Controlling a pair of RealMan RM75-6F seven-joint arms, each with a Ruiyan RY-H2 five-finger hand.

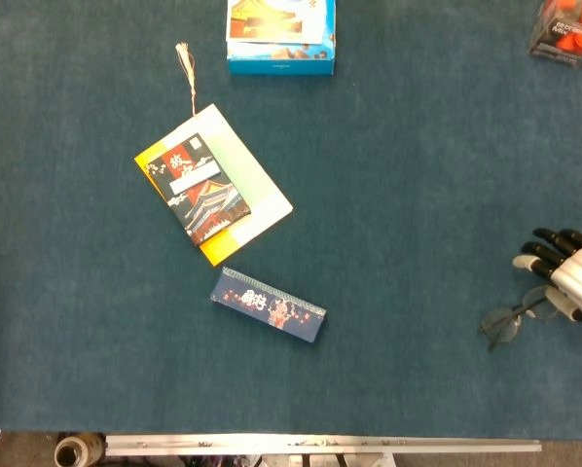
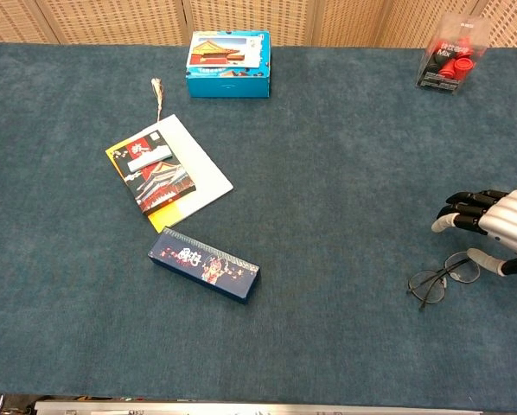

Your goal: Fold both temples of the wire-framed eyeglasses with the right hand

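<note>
The wire-framed eyeglasses (image 1: pixel 506 320) (image 2: pixel 441 277) lie flat on the blue cloth near the right edge, lenses side by side. Their temples lie folded in across the lenses. My right hand (image 1: pixel 569 277) (image 2: pixel 497 226) hovers just right of and above them, fingers apart and pointing left, partly cut off by the frame edge. Its thumb reaches down to the right lens rim and seems to touch it. Nothing is gripped in the hand. My left hand appears in neither view.
A long dark-blue patterned box (image 1: pixel 268 305) (image 2: pixel 204 264) lies centre-left. A booklet on a white card (image 1: pixel 213 185) (image 2: pixel 168 169) sits farther left. A blue box (image 1: pixel 281 34) (image 2: pixel 228 54) and a red-filled clear container (image 1: pixel 566 29) (image 2: pixel 453 60) stand at the back.
</note>
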